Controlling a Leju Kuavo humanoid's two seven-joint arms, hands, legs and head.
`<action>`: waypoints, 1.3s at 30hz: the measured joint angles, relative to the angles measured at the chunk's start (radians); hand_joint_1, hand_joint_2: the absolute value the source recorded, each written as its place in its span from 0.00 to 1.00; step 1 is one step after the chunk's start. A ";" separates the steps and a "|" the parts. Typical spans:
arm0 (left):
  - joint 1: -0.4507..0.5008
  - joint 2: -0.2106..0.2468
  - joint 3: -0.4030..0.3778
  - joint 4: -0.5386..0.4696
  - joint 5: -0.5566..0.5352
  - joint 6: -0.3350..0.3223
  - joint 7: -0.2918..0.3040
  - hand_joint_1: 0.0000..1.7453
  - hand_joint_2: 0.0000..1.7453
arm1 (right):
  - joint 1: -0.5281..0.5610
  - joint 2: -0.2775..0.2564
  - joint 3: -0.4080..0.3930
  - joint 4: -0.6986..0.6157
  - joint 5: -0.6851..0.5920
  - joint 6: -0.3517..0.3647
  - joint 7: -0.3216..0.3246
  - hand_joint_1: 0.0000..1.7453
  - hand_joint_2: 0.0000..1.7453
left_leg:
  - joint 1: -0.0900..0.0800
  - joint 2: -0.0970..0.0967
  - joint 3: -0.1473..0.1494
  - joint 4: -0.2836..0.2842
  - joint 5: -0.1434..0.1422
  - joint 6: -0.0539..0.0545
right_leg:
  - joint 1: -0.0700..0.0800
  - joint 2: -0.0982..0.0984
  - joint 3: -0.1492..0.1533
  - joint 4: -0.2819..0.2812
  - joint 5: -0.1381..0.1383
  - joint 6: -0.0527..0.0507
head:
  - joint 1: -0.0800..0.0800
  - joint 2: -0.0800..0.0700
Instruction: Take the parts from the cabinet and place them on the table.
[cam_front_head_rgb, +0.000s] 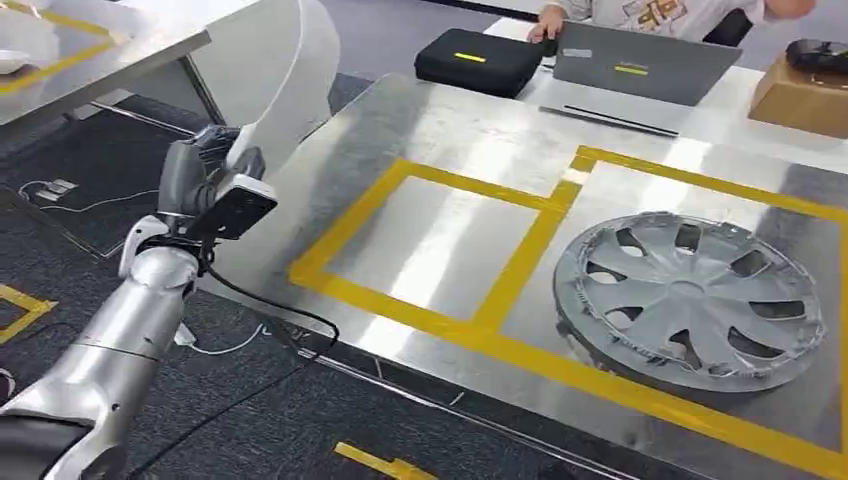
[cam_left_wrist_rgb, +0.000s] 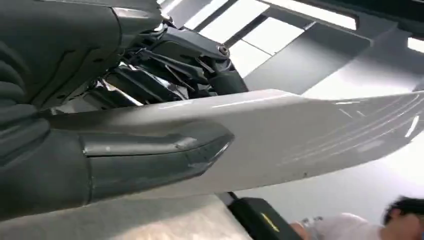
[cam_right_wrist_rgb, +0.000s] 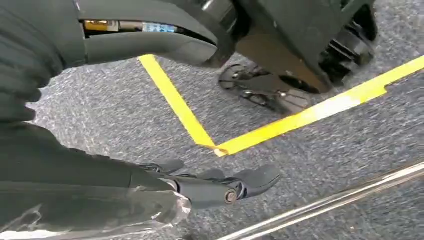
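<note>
Light: bright, even, from above | Glare: broad white reflections on the metal surface (cam_front_head_rgb: 450, 240), washing out its middle | Shadows: soft and weak under the wheel cover (cam_front_head_rgb: 690, 300) | Left wrist view: near parts blurred, background overexposed | Right wrist view: dimmer, carpet (cam_right_wrist_rgb: 310, 165) a little soft

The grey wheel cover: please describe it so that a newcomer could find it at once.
Start from the shiny metal table marked with yellow tape into two boxes. The grey wheel cover lies flat in the right-hand box. It is the one round, spoked part on the table; the left box holds nothing.
</note>
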 joint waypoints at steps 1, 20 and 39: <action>0.000 -0.005 -0.005 0.000 0.000 0.000 0.005 1.00 1.00 | -0.001 0.000 0.001 0.000 0.000 0.000 0.000 0.00 1.00 | -0.001 0.000 0.000 0.000 0.000 0.000 | 0.000 0.000 -0.039 0.076 -0.027 0.003 | 0.000 0.000; 0.015 -0.026 -0.069 -0.029 0.032 -0.028 0.027 1.00 1.00 | -0.001 0.002 0.021 -0.002 -0.021 -0.001 0.010 0.00 1.00 | -0.005 0.000 -0.095 0.218 -0.075 -0.039 | 0.002 0.002 0.080 -0.175 0.105 -0.045 | -0.007 0.000; 0.024 -0.029 -0.077 -0.039 0.068 -0.021 0.038 1.00 1.00 | -0.001 0.001 0.027 -0.007 -0.058 -0.012 0.008 0.00 1.00 | -0.013 -0.002 0.005 0.007 -0.013 -0.014 | -0.004 -0.001 0.082 -0.171 0.095 -0.005 | -0.003 0.000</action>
